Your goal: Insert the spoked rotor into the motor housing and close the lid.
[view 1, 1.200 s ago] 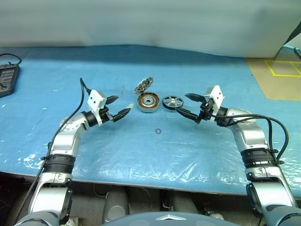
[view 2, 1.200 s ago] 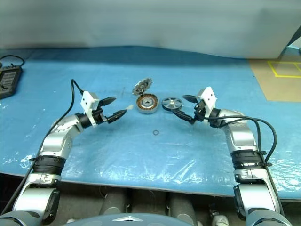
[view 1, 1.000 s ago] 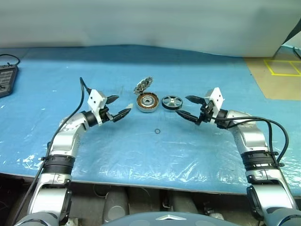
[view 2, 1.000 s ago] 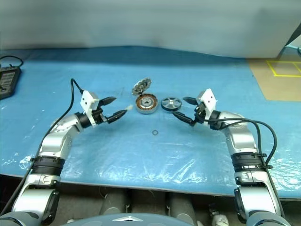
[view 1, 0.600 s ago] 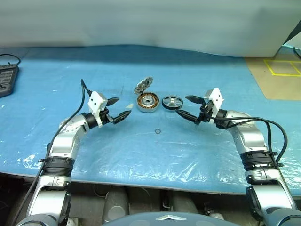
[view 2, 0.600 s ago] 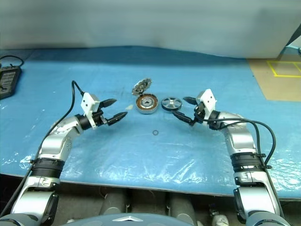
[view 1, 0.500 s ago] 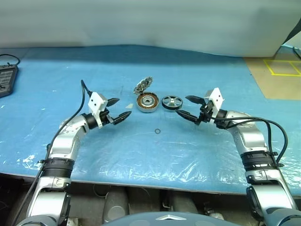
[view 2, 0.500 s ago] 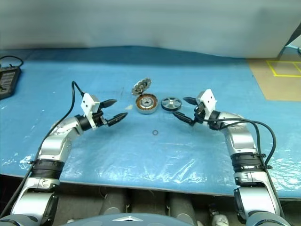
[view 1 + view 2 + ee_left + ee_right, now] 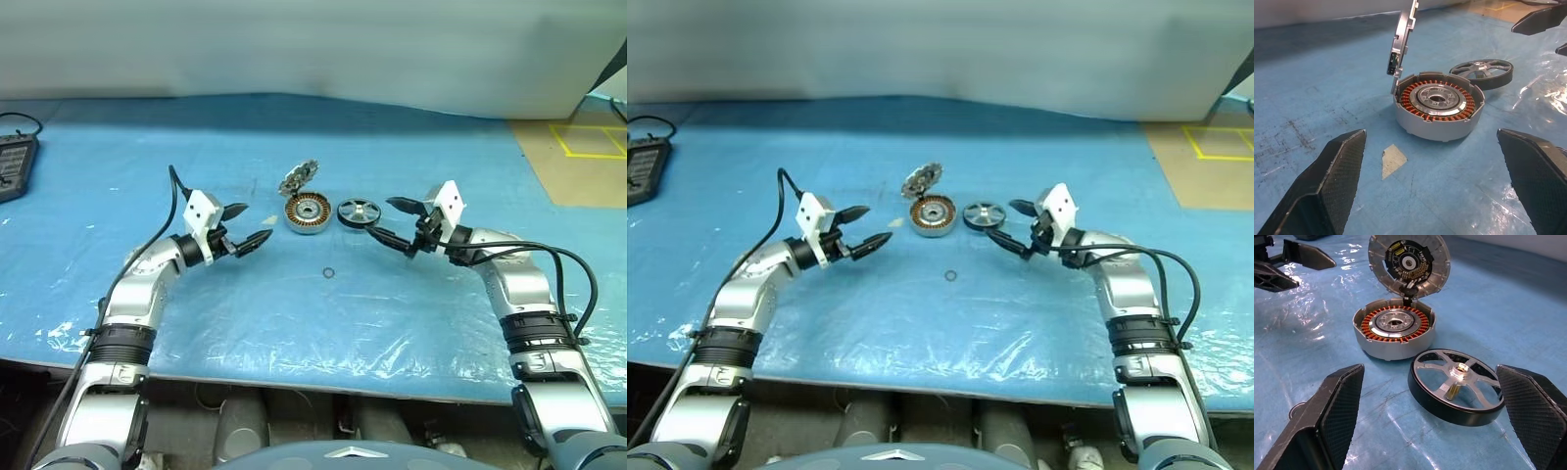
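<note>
The motor housing (image 9: 308,212) sits on the blue sheet with its copper windings (image 9: 1393,325) exposed. Its lid (image 9: 301,177) stands open and upright on the hinge at the far rim, toothed inside (image 9: 1408,264) facing my right gripper. The spoked rotor (image 9: 359,211) lies flat just right of the housing, close beside it (image 9: 1457,387). My left gripper (image 9: 257,221) is open, to the left of the housing and apart from it. My right gripper (image 9: 380,217) is open just right of the rotor, holding nothing.
A tiny dark ring (image 9: 329,272) lies in front of the housing. A small pale scrap (image 9: 1393,157) lies on the sheet near the left gripper. A black device (image 9: 15,164) sits far left. Tan surface with yellow tape (image 9: 578,157) lies far right.
</note>
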